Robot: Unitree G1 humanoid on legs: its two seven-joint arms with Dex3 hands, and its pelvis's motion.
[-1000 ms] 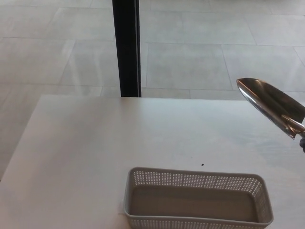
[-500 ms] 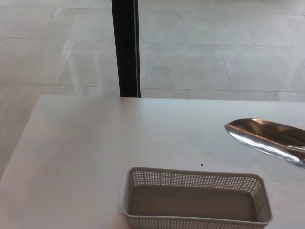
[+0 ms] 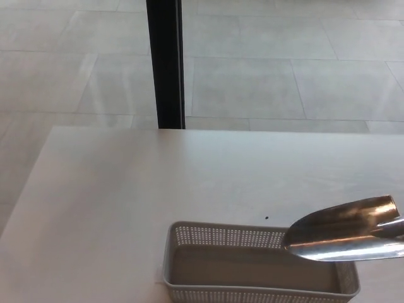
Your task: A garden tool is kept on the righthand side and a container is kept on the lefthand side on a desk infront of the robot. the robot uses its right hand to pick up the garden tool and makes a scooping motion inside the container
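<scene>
So the basket (image 3: 259, 265) sits right at the near edge of the desk (image 3: 126, 202), a grey perforated plastic thing, long and shallow, nothing in it that I can see. The trowel (image 3: 344, 238) is right over its right end: shiny metal blade, lying nearly level, tip pointing left and overlapping the basket's far right rim. Can't tell if the blade actually touches the rim or just hangs above it.

The blade runs off the right side of the picture, so the handle and whatever holds it are out of shot. Neither hand shows up at all, so no way to say if the right one is gripping or how. With no hand showing, all I can place the trowel by is the right edge it enters from.

A tiny dark speck (image 3: 266, 218) sits on the desk just beyond the basket. Past the desk's far edge there's a black post (image 3: 165, 63) standing up, and grey tiled floor (image 3: 284, 63) behind that.
</scene>
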